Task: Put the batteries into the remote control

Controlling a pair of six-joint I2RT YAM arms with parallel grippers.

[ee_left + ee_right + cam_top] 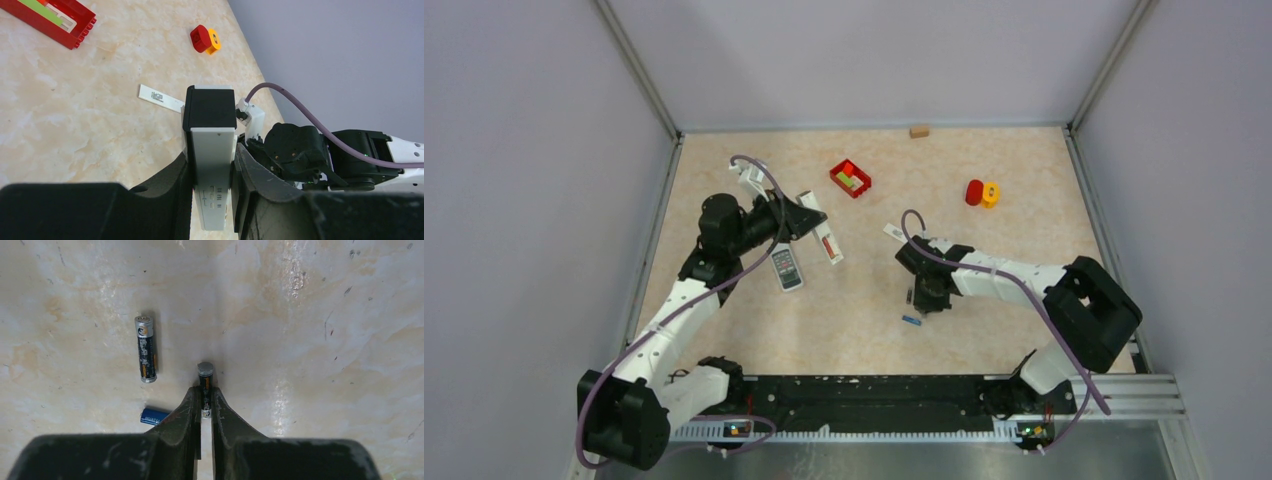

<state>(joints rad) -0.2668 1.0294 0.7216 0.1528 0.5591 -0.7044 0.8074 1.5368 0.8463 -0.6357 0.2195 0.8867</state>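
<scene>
My left gripper (812, 218) is shut on a white remote control (828, 240) with a black end and holds it off the table; in the left wrist view the remote (212, 135) sits clamped between the fingers (175, 190). My right gripper (204, 399) is low on the table, shut on a dark battery (205, 376) that pokes out past the fingertips. A second dark battery (146, 349) lies to its left. A blue battery (154, 416) lies beside the left finger and also shows in the top view (911, 320). The red-and-black battery is in the white remote's open compartment.
A second, grey remote (786, 267) lies below the left gripper. A white strip (892, 232) lies near the right arm. A red tray (850, 178), a red-and-yellow object (982, 193) and a small wooden block (918, 130) sit farther back.
</scene>
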